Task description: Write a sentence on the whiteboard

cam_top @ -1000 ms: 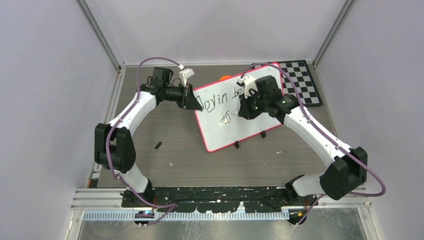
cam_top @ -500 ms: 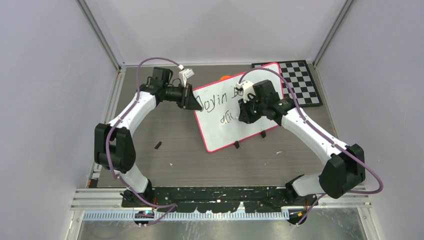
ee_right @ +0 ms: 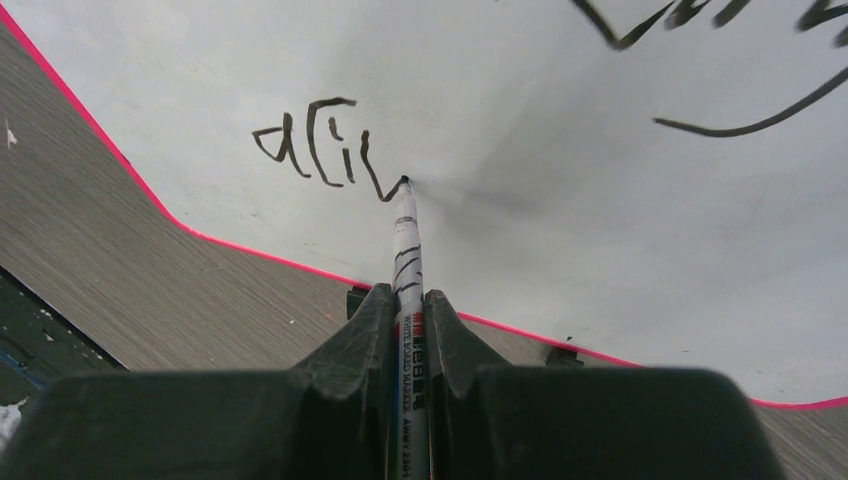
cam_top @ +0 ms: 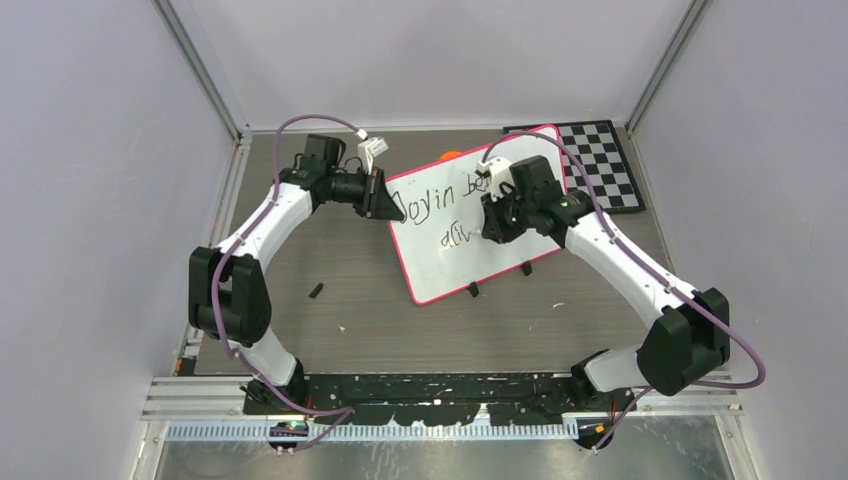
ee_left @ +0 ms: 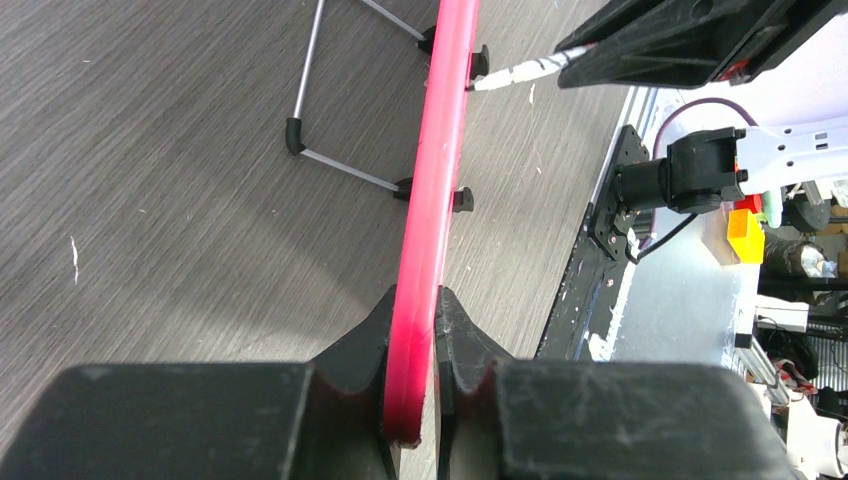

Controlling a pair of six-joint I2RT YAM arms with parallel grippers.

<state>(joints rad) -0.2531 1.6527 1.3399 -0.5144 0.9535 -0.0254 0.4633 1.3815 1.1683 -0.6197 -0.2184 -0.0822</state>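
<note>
At the rim of the whiteboard (cam_top: 450, 268), seemingly stiff and light, the left gripper (ee_left: 412, 330) pinches that edge, the sensible hold; over its face the right gripper (ee_right: 406, 300) clamps a marker (ee_right: 407, 235).

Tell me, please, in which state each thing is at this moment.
whiteboard, propped up at a tilt.
sentence, unfinished, second line only begun.
marker, uncapped, tip touching the whiteboard.
left gripper, shut on the whiteboard's rim.
right gripper, shut on the marker.
checkerboard, lying flat.
</note>
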